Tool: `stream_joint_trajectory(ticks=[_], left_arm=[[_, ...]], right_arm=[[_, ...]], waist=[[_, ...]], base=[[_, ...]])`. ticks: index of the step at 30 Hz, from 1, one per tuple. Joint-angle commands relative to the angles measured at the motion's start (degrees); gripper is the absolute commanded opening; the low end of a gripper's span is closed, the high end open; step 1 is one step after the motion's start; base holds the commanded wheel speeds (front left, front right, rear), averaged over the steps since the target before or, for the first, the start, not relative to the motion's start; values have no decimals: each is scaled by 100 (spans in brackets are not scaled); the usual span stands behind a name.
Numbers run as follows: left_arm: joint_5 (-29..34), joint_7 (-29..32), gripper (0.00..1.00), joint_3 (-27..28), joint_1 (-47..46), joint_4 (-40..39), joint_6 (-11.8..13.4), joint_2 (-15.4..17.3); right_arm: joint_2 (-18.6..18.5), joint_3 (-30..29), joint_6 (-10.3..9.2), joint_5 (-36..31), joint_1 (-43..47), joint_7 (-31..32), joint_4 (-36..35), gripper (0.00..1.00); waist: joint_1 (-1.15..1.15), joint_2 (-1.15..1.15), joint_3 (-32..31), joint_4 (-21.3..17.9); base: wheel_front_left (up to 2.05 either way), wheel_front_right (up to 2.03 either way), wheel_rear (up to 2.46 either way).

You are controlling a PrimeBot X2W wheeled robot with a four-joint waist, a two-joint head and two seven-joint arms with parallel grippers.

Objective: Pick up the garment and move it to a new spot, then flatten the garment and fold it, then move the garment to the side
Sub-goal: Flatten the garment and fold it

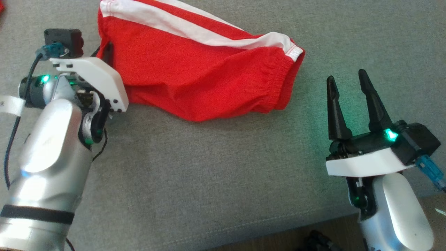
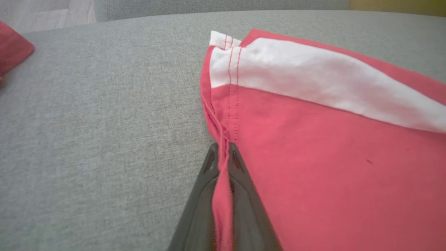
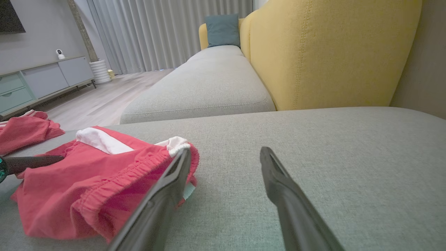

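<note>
**Left hand.** The left hand is closed on the garment. The left wrist view shows both dark fingers pressed together, with a fold of the red hem edge pinched between them. The stitched hem and a white stripe run on past the fingertips. The rest of the cloth spreads to this hand's right, on the grey sofa seat. The head view does not confirm the grip, because the white wrist plate covers the fingers where they meet the cloth.

**Right hand.** The right hand is open and holds nothing. In the head view its two fingers stand spread. The garment's elastic waistband lies off to this hand's left, with bare seat between them. In the right wrist view the waistband end sits behind the left-side finger, and contact cannot be judged from that angle.

**Garment.** It is a pair of red shorts with white stripes. The head view gives the overall lie: rumpled on the seat between the two hands, with its hem end at the left hand.

**Surroundings, from the right wrist view.**
- A second red cloth lies beyond the garment, further to this hand's left.
- A yellow backrest rises ahead of the fingertips.
- A blue-green cushion stands far ahead.
- A pale cabinet stands at the far left.

The left wrist view catches a corner of that second cloth, well to the left hand's left.
</note>
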Motion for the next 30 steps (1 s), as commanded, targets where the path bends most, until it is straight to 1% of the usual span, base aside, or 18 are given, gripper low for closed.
stream_joint_trajectory(ticks=[1,9,15,20,25,30], left_arm=[[-36,80,0,111,41,-88,4,162],[-252,-410,0,311,504,-571,123,90],[-523,-738,0,469,1270,-1178,280,-74],[-669,-924,0,418,1954,-1597,406,-308],[-841,-1143,0,428,2437,-1741,531,-581],[-894,-1303,0,409,2634,-1681,541,-689]], right_arm=[[-3,107,-5,38,-91,-68,-204,100],[-3,49,-5,-41,-51,-54,-160,100],[-3,-76,-5,-226,74,113,-144,100],[-3,-175,-5,-384,195,398,-180,100],[-3,-205,-5,-461,262,733,-261,100],[-3,-220,-5,-504,281,948,-296,100]], waist=[[0,0,-23,35],[0,0,-314,298],[0,0,-665,628],[0,0,-938,898],[0,0,-1064,1011],[0,0,-1104,1036]], base=[[0,0,0],[0,0,0],[0,0,0],[0,0,0],[0,0,0],[0,0,0]])
